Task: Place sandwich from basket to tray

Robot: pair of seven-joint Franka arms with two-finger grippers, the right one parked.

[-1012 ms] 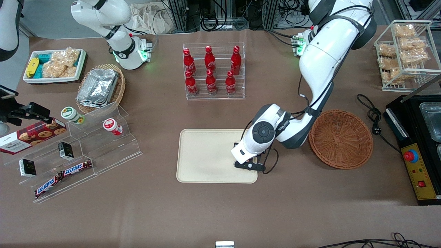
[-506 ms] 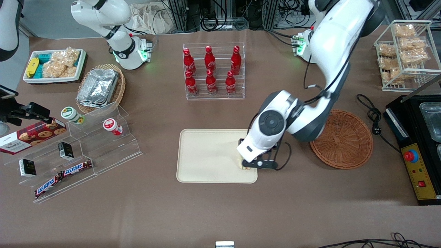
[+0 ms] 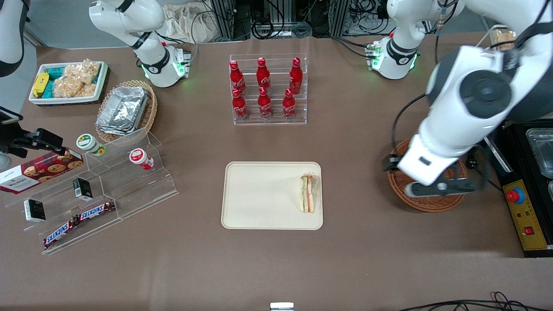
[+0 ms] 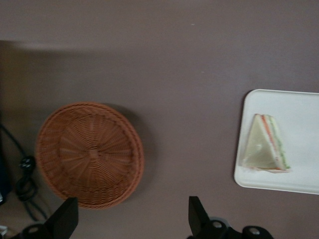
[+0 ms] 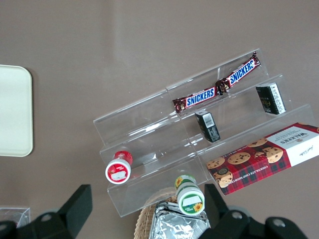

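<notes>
The wrapped wedge sandwich lies on the cream tray, at the tray's end nearest the basket. It also shows in the left wrist view on the tray. The reddish-brown wicker basket is empty and partly covered by my arm; the wrist view shows the whole basket. My left gripper hangs high above the basket, open and empty, with its fingers wide apart.
A clear rack of red cola bottles stands farther from the camera than the tray. A black appliance and a cable lie beside the basket. An acrylic stand with snacks lies toward the parked arm's end.
My gripper let go of the sandwich on the tray, rose and swung away to above the basket. The sandwich now lies uncovered on the tray.
</notes>
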